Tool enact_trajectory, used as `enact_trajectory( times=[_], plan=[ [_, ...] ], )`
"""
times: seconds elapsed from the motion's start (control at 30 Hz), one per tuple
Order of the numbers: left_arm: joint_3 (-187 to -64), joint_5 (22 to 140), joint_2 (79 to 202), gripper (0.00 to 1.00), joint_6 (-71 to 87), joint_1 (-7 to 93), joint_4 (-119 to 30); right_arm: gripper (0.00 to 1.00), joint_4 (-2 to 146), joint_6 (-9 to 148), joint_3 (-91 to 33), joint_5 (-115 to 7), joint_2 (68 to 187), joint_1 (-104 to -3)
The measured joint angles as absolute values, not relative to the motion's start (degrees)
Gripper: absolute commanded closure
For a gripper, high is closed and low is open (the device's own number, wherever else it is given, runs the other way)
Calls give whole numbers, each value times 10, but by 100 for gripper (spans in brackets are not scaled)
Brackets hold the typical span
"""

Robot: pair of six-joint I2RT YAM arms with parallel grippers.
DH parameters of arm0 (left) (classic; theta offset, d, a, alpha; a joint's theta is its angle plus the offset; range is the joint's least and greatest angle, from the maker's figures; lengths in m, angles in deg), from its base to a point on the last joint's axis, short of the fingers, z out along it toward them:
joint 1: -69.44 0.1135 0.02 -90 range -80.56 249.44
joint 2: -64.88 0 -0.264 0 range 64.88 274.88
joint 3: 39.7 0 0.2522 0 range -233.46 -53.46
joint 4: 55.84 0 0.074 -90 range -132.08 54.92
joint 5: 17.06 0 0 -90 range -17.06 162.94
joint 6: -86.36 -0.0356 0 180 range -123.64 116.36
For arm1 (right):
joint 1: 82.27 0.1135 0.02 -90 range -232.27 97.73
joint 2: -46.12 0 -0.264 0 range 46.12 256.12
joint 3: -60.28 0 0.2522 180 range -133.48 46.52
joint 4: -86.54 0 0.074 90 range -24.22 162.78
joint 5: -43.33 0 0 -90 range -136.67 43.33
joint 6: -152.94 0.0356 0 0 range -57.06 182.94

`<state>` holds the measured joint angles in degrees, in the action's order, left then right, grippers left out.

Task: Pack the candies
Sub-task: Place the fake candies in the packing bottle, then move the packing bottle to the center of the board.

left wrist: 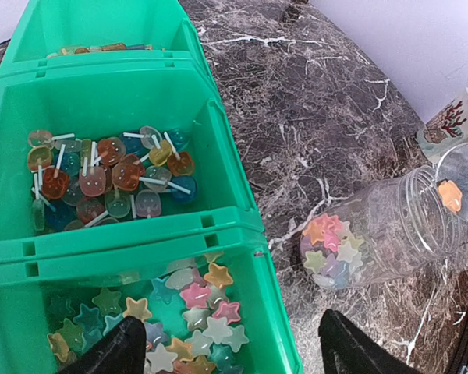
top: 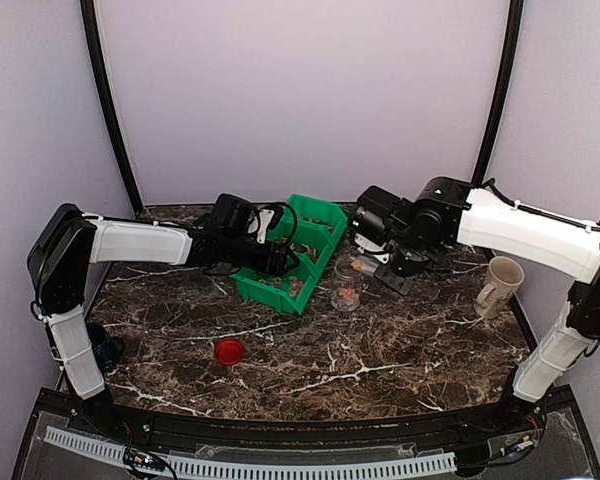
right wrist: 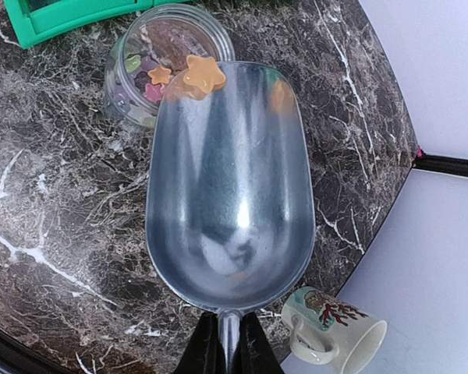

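Note:
Star-shaped candies (left wrist: 195, 312) lie loose in the near compartment of the green bin (left wrist: 242, 226); round candies on sticks (left wrist: 109, 175) fill the middle one. A clear jar (left wrist: 374, 234) stands upright on the marble beside the bin, with star candies (left wrist: 331, 248) at its bottom. My right gripper (right wrist: 228, 343) is shut on the handle of a metal scoop (right wrist: 230, 195), whose tip rests over the jar's mouth (right wrist: 152, 70). One orange star (right wrist: 203, 75) sits at the scoop's lip. My left gripper (left wrist: 234, 354) is open, astride the bin's right wall.
A round red lid (top: 229, 350) lies on the marble near the front left. A white mug (top: 499, 285) with a coral print stands at the right edge, to the right of the scoop hand. The bin (top: 292, 250) sits at the table's middle back.

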<state>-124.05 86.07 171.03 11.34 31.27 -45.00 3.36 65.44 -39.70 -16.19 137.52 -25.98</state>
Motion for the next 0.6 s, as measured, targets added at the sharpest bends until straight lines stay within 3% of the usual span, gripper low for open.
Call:
enact_trajectory(
  times=[0.6],
  plan=[
    [-1247,876,1721,21,114,305,-450,100,-5,654,-431,-121,1401,-230]
  ],
)
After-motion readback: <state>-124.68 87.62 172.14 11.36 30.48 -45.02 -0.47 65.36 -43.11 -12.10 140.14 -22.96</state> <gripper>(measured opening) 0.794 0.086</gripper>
